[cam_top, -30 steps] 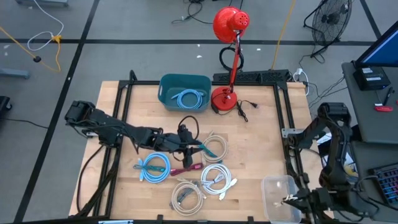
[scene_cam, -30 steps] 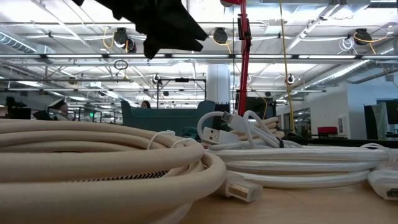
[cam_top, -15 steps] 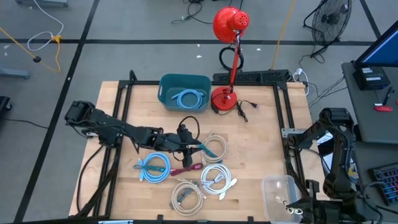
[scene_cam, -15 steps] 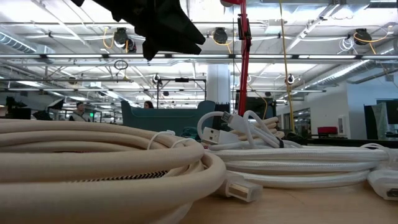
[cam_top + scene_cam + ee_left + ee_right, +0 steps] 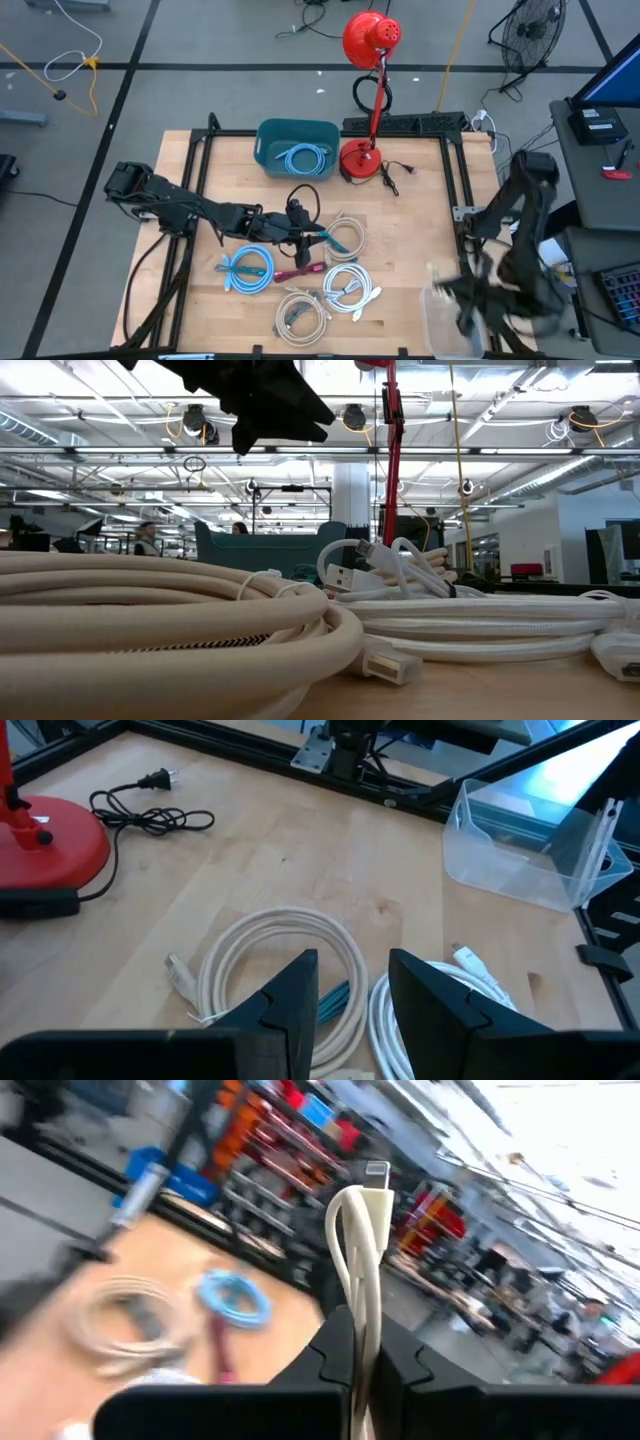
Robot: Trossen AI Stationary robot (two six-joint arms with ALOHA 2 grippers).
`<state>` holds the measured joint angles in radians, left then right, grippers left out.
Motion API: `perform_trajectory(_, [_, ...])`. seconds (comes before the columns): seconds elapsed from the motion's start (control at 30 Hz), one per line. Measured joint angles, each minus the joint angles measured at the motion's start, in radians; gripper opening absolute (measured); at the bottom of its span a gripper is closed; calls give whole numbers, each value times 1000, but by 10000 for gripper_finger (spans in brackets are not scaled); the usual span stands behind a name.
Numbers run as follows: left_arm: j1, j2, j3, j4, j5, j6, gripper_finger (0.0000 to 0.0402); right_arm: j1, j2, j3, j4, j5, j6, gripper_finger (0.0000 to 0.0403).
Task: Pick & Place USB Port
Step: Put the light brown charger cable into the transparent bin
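Note:
Several coiled USB cables lie on the wooden table: a blue coil (image 5: 248, 268) and cream coils (image 5: 345, 236), (image 5: 350, 286), (image 5: 300, 315). My left gripper (image 5: 325, 238) hovers open over a cream coil (image 5: 275, 960), touching nothing; it shows as a dark shape (image 5: 262, 400) in the low view. My right gripper (image 5: 358, 1325) is shut on a cream cable (image 5: 360, 1240). The right arm (image 5: 500, 290) is a blur above the clear plastic container (image 5: 448, 322) at the table's near right corner. A teal bin (image 5: 297, 132) holds a blue cable (image 5: 303, 157). My right gripper pinches the cream cable between its two fingers, on a folded bundle of strands (image 5: 360, 1295) just past the fingertips. The bundle stands out beyond the fingers, lifted clear, with a flat plug (image 5: 376, 1175) at its free end.
A red desk lamp (image 5: 362, 158) stands by the far edge, its black cord (image 5: 150, 815) lying on the wood. A black frame (image 5: 455, 190) runs around the table. The clear container (image 5: 530, 845) also shows in the left wrist view. People move in the room behind (image 5: 147, 538).
My right arm has swung quickly away from the clear container, up and toward the table's middle, turning its wrist to face across the table; it is blurred now. The cream cable has stayed in its shut fingers. My left arm has kept still.

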<state>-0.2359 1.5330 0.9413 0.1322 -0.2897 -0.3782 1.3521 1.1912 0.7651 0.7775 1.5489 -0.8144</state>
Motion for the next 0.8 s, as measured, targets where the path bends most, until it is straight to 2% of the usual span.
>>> perform_trajectory(0.07, [0, 0, 0, 0, 0, 2, 127, -68, -112, -32, -53, -74, -14, 0])
perform_trajectory(0.2, [-1, 0, 0, -7, 0, 6, 127, -219, -286, -95, -69, -331, -104, 0])
perform_trajectory(0.27, [-2, 0, 0, -20, 0, 6, 127, -301, -351, -103, -61, -424, -164, 0])
perform_trajectory(0.43, [-13, 0, 0, -40, -3, -4, 127, -485, -463, -104, -43, -542, -314, 0])
perform_trajectory(0.6, [-37, 0, 0, -40, -48, -23, 127, -668, -530, -104, -30, -640, -357, 0])
perform_trajectory(0.8, [-55, 0, 0, -40, -107, -44, 127, -852, -538, -94, -223, -822, -313, 0])
